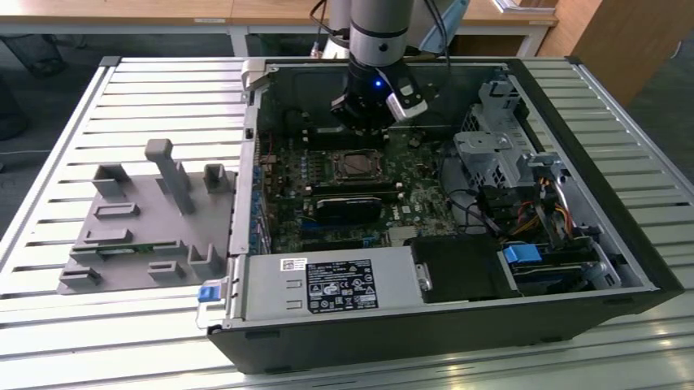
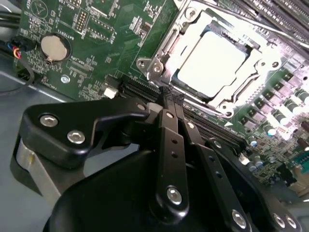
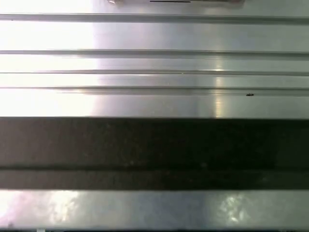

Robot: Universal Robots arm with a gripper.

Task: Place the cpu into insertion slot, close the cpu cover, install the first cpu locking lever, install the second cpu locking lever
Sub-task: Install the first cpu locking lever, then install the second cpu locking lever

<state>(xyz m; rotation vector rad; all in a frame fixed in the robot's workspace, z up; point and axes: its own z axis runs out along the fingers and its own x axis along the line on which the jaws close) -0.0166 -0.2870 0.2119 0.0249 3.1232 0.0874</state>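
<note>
The cpu [image 2: 212, 63] lies flat in the insertion slot [image 1: 356, 165], its pale metal face showing through the window of the cpu cover [image 2: 155, 62]. The cover's silvery frame lies down around the chip. Thin metal lever rods run along two sides of the frame [image 2: 170, 39]; whether they are latched I cannot tell. My gripper [image 2: 172, 94] is shut with nothing between its black fingers [image 2: 170, 140], its tips just off the socket's corner, above a long black connector. In the exterior view the gripper [image 1: 365, 130] hangs over the board right behind the socket.
The open computer case [image 1: 456, 325] lies on a ribbed metal table [image 1: 162, 89]. A black card [image 1: 349, 203] sits in front of the socket, drive cages and cables [image 1: 509, 162] to the exterior view's right. A grey fixture [image 1: 146, 219] stands outside the case on the left. A coin battery [image 2: 53, 47] sits on the board.
</note>
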